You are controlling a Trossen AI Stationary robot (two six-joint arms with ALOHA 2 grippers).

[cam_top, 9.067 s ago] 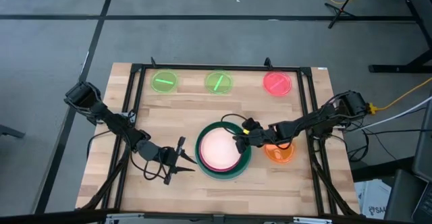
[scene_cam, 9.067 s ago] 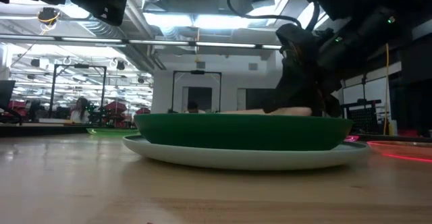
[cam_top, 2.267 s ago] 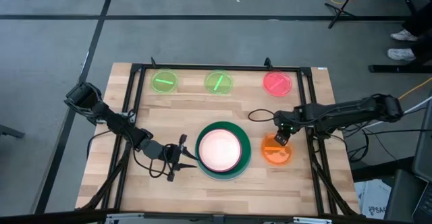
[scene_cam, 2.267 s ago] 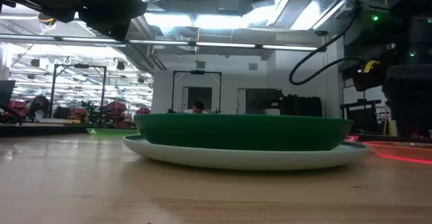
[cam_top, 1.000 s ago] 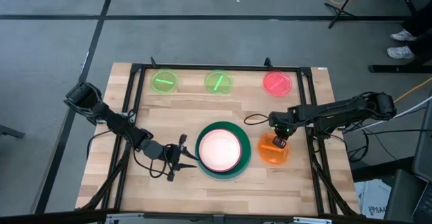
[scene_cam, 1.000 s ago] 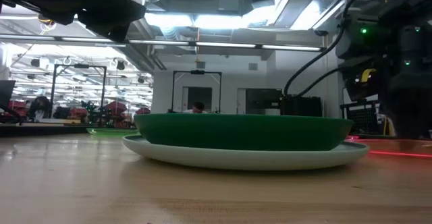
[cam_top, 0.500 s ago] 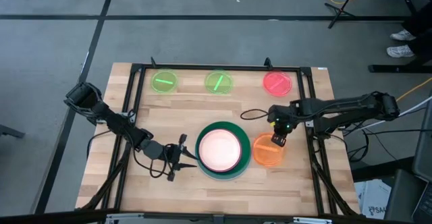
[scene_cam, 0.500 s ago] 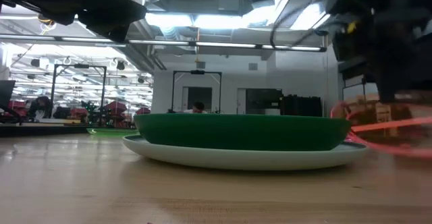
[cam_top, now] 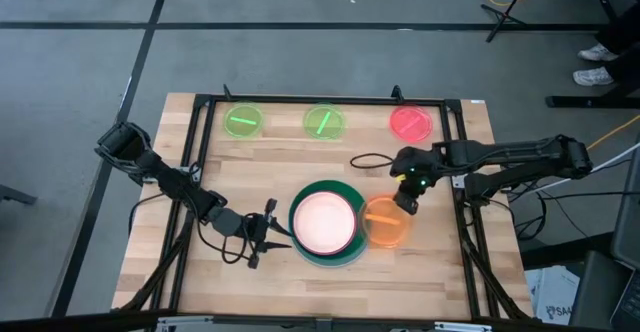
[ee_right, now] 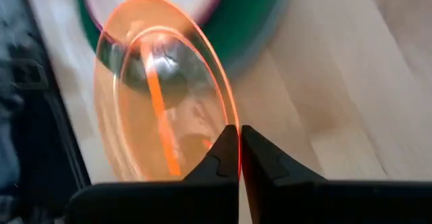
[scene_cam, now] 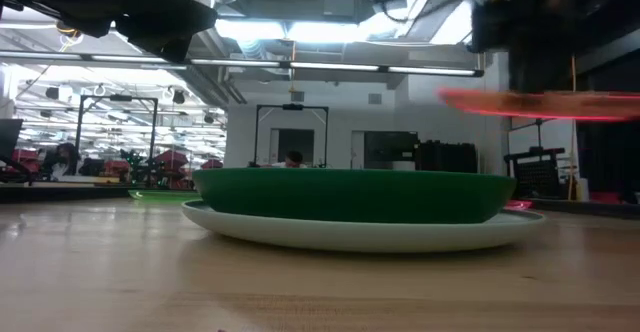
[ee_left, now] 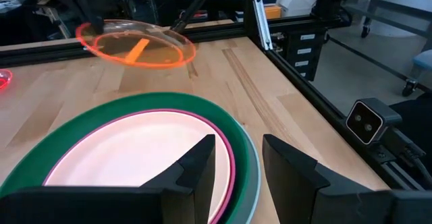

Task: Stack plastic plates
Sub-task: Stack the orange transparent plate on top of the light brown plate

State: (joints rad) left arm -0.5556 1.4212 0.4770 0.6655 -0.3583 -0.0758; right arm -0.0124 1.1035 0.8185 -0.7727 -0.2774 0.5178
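Jaws of the left gripper (cam_top: 262, 234) idle apart beside the stack (cam_top: 325, 222), while the right gripper (cam_top: 404, 203) pinches the orange plate (cam_top: 385, 222) by its rim alone above the counter (cam_top: 240, 172), so it could tilt, slip or land off-centre.

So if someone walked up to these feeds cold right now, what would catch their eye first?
Probably the orange plate hanging in the air, pinched at its rim by the right gripper just right of the plate stack at the table's centre. Next, that stack itself: a glowing pale plate nested in magenta, dark green and light blue ones, with the left gripper open beside it. Along the far edge sit two lime-green plates and a red-pink plate.
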